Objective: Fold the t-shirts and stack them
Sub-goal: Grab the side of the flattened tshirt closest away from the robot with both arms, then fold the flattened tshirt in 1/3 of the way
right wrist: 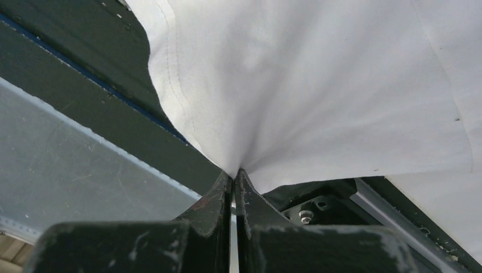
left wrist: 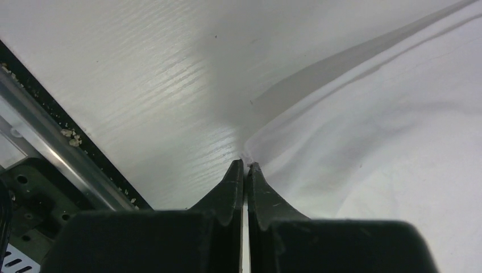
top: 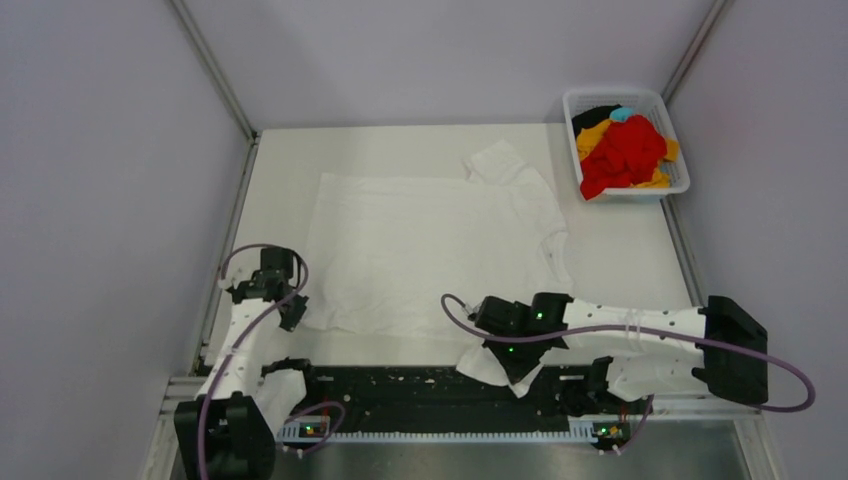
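Seen from above, a large plain white cloth t-shirt [top: 430,250] lies spread flat across the middle of a pale white worktop [top: 620,250]. One short sleeve points toward the far edge, and the collar faces right.

At the shirt's near left corner, the left hand [left wrist: 245,168] has its two black fingers pressed together. The wrist view shows the very edge of the white cloth caught at their tips, with that corner lifted slightly off the worktop in soft folds.

At the near right, the right hand [right wrist: 233,175] is also clamped tight on the white t-shirt. Its wrist view shows the fabric gathered into creases that fan out from the pinch. This part of the shirt is pulled past the worktop's near edge and hangs over a black rail [top: 430,390] that runs between the two arm bases.

In the far right corner stands a white plastic mesh basket [top: 575,110], well apart from the white shirt. Crumpled inside it are a red t-shirt [top: 625,155] on top, a yellow-orange t-shirt [top: 592,133], a black t-shirt [top: 592,113] and a small patch of light blue t-shirt [top: 622,113].
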Motion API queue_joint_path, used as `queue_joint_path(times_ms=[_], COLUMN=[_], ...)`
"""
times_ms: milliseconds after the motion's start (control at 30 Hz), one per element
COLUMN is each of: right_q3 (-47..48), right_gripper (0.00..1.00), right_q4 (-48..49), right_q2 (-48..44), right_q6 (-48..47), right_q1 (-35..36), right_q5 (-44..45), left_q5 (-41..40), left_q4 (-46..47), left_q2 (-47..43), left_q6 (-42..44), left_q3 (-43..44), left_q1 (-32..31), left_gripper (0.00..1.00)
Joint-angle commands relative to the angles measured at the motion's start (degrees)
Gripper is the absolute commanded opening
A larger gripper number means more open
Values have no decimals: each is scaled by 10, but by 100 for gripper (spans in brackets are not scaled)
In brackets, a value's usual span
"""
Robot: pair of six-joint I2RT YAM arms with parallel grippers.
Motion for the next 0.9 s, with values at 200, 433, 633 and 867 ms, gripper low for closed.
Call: queue_joint_path(times_ms=[200, 433, 633, 867], right_q3=[49, 128, 180, 235], right_gripper=[0, 0, 0, 0], right_q4=[-22, -57, -15, 28], right_q2=[-34, -24, 2, 49], right_q6=[-38, -110, -125, -137], right_q1=[-102, -211, -293, -339], right_q5=[5, 69, 94, 137], left_q5=[-12, 85, 86, 85], left_q4=[-12, 96, 149, 181], left_q2=[-53, 15, 82, 146], left_q6=[-4, 26, 25, 20], left_q3=[35, 83, 122, 161], left_q1=[-1, -1, -1, -1], left_gripper=[0, 0, 0, 0])
